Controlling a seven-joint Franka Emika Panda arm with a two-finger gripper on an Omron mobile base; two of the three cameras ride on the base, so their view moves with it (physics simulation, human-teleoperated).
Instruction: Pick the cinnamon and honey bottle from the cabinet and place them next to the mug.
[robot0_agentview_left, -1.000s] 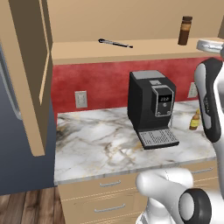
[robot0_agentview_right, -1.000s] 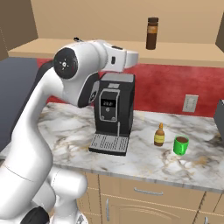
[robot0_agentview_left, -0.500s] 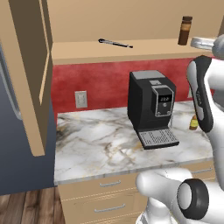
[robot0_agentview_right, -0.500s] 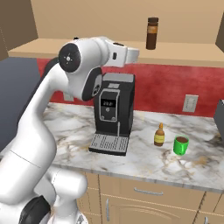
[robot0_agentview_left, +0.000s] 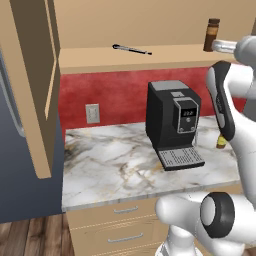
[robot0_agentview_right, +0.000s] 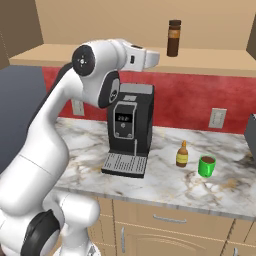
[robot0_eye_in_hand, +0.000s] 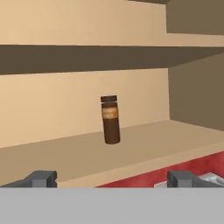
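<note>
Overhead, the cabinet (robot0_agentview_left: 35, 90) hangs with its door swung wide, its inner shelf (robot0_agentview_right: 210, 62) running above the red back wall. Below it the marble desk (robot0_agentview_right: 165, 182) carries a black coffee machine (robot0_agentview_right: 131, 129) near its middle. To the machine's right stands the green mug (robot0_agentview_right: 206, 166), with the honey bottle (robot0_agentview_right: 182, 154) just beside it, upright and apart from it. Up on the shelf the cinnamon (robot0_eye_in_hand: 110, 119) stands upright, alone, toward the right end; a thin dark pen-like item (robot0_agentview_left: 132, 49) lies further left. Facing the jar from in front of the shelf edge, the tool (robot0_eye_in_hand: 113, 178) is released, its fingertips (robot0_eye_in_hand: 41, 178) spread wide and grasping nothing.
</note>
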